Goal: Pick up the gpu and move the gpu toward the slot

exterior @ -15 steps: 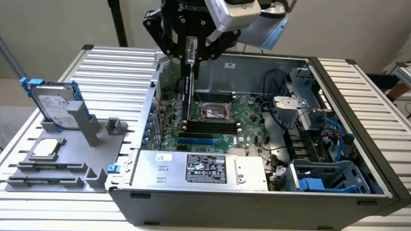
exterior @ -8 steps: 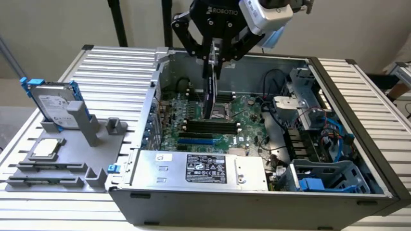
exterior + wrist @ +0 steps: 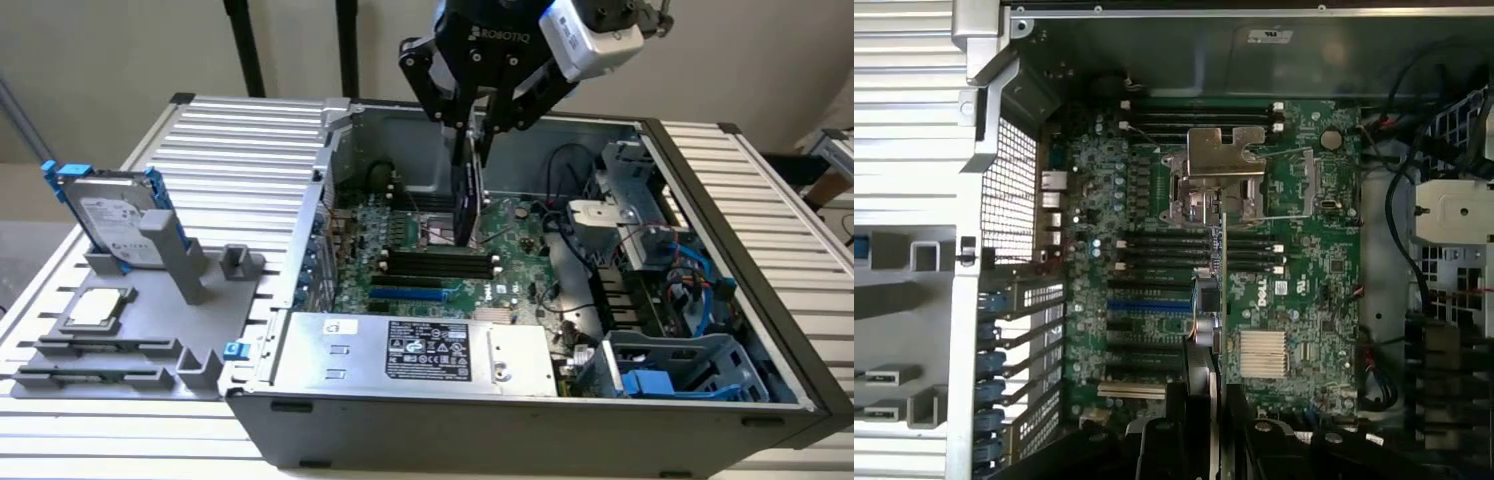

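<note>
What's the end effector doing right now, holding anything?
End effector: closed on the gpu, held edge-on above the motherboard inside the open case.

The pincer was closed on the gpu, which appeared edge-on as a thin dark sliver hanging over the green motherboard inside the open computer case. One dark finger lay at nine o'clock of the card, the other at three o'clock. At twelve o'clock from the card's far end sat the silvery processor socket cover, with memory slots beyond it. A finned silver heatsink lay just beside the card at three o'clock. Black and blue expansion slots ran at nine o'clock, and further that way stood the perforated rear wall. Dark cables curved at the two o'clock side.
</note>
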`<state>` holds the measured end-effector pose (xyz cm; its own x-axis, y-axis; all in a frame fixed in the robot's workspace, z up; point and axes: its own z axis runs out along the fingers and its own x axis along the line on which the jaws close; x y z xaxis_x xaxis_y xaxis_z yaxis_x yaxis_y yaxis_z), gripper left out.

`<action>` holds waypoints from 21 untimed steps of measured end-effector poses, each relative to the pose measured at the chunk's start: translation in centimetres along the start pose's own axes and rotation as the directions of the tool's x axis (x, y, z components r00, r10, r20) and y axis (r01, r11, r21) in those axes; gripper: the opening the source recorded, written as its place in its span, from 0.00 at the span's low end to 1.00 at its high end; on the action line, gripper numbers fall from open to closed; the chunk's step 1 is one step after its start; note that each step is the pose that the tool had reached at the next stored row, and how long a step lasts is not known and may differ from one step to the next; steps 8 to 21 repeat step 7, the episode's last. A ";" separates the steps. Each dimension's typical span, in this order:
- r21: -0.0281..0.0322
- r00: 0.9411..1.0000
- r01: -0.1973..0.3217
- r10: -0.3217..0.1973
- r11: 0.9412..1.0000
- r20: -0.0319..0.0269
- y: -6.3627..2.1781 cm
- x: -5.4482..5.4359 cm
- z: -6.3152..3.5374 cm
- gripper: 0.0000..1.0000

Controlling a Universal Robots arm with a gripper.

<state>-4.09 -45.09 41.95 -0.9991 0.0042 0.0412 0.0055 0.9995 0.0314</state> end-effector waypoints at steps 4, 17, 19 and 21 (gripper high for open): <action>0.000 1.000 0.000 0.000 1.000 0.000 0.03 -0.1 0.08 0.26; 0.000 1.000 0.000 0.000 1.000 0.000 0.04 -0.1 0.08 0.26; 0.000 1.000 0.000 0.000 1.000 0.000 0.04 -0.1 0.08 0.26; 0.000 1.000 0.000 0.000 1.000 0.000 0.04 -0.1 0.08 0.26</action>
